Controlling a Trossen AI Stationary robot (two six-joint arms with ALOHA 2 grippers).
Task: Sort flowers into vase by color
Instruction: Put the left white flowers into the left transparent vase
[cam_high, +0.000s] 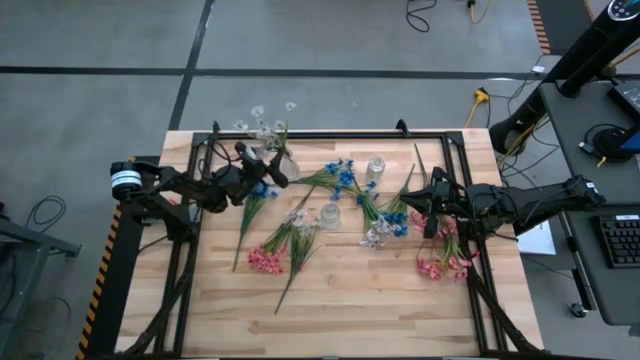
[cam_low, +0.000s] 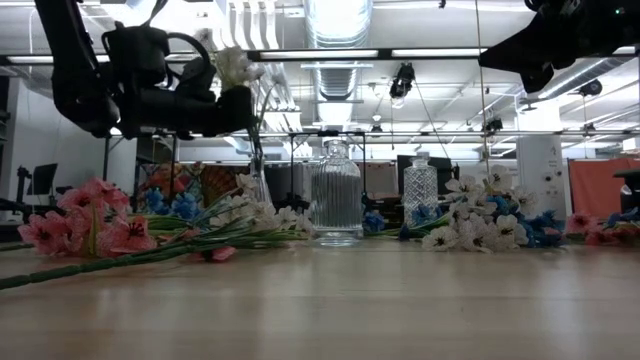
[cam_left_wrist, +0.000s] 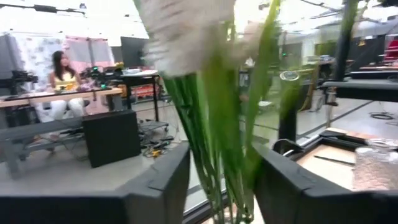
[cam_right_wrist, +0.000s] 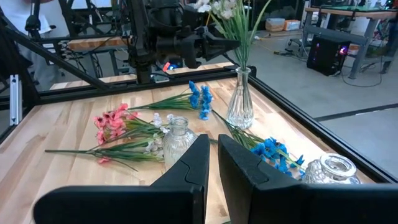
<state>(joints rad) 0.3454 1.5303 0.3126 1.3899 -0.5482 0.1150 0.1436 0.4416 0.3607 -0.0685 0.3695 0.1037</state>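
Observation:
A slim glass vase (cam_right_wrist: 240, 107) near the table's far left holds white flowers (cam_right_wrist: 231, 11) upright on green stems (cam_left_wrist: 224, 124). My left gripper (cam_left_wrist: 221, 163) is level at those stems above the vase's mouth, one finger on either side with a gap between; the high view shows my left gripper (cam_high: 278, 172) beside the vase. Blue flowers (cam_high: 340, 178), pink flowers (cam_high: 265, 260) and mixed sprays (cam_high: 385, 225) lie flat on the table. My right gripper (cam_right_wrist: 212, 149) hangs shut above the table's right side, holding nothing. My left gripper comes level from the table's left with the white flowers' stems (cam_left_wrist: 239, 180) standing upright between its two fingers, above the vase. One finger (cam_left_wrist: 273, 186) seems to lie against the bundle. Whether both fingers touch it, I cannot tell.
Two more glass vases stand mid-table, one ribbed (cam_high: 330, 215) and one farther back (cam_high: 375, 168). More pink flowers (cam_high: 440, 265) lie below my right arm. Black frame rails (cam_high: 320, 135) run along the table's edges. A person (cam_left_wrist: 62, 74) sits at a desk beyond the table.

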